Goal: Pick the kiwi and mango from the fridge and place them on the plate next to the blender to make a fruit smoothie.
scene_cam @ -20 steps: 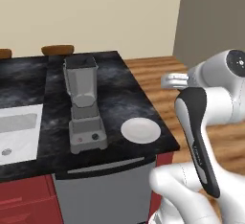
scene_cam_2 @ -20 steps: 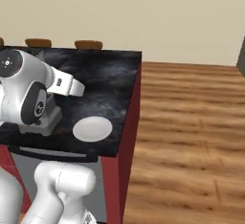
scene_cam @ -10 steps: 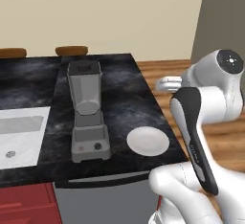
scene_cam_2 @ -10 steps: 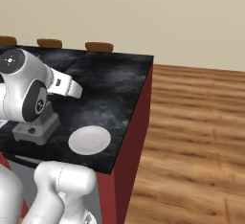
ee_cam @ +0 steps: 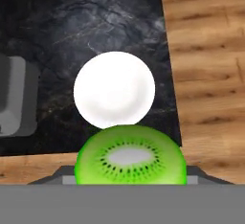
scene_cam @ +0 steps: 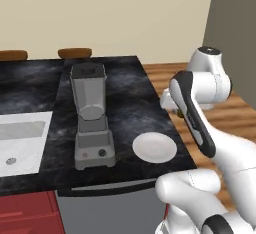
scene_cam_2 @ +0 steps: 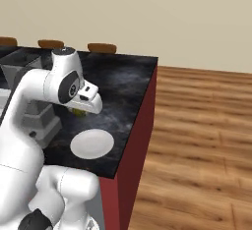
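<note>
Kiwi (ee_cam: 130, 156) held in pincer (ee_cam: 130, 177) above bare white plate (ee_cam: 114, 90) on dark worktop (ee_cam: 95, 22), beside blender (scene_cam: 91, 113).

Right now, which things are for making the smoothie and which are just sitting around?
For the job:
kiwi, held in the tool
plate, bare
blender, beside the plate

Just there:
sink
black counter
wooden chair backs behind the counter
</note>
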Controlling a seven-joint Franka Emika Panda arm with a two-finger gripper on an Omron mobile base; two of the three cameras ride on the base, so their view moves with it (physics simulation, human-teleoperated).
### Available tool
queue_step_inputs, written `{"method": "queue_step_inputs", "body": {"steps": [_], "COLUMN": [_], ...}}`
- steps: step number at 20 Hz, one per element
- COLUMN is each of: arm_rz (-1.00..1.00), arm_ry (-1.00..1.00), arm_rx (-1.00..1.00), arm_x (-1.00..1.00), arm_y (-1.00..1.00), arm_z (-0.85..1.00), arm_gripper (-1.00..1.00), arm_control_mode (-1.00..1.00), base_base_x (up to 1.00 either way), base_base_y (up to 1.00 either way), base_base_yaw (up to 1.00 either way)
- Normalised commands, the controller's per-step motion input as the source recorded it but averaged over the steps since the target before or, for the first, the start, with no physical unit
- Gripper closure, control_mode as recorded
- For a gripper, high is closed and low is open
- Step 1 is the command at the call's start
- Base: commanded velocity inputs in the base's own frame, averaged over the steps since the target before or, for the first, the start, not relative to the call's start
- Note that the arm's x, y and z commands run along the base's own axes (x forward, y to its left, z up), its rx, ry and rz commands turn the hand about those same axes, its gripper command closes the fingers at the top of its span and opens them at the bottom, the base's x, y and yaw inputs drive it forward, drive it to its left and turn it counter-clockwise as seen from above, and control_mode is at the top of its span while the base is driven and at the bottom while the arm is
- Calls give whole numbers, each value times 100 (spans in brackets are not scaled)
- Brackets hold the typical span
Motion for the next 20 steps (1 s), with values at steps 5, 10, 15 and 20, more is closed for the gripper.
{"method": "queue_step_inputs", "body": {"steps": [5,10,15,20], "arm_rz": [0,0,0,0], "arm_ry": [12,1,0,0], "arm_rx": [8,1,0,-3], "arm_x": [32,55,54,56], "arm_y": [-2,10,0,13], "arm_z": [-87,-100,-89,-71], "arm_gripper": [100,100,100,100], "arm_control_mode": [-100,-100,-100,-100], "base_base_x": [0,0,0,0], "base_base_y": [0,0,0,0], "base_base_yaw": [0,0,0,0]}}
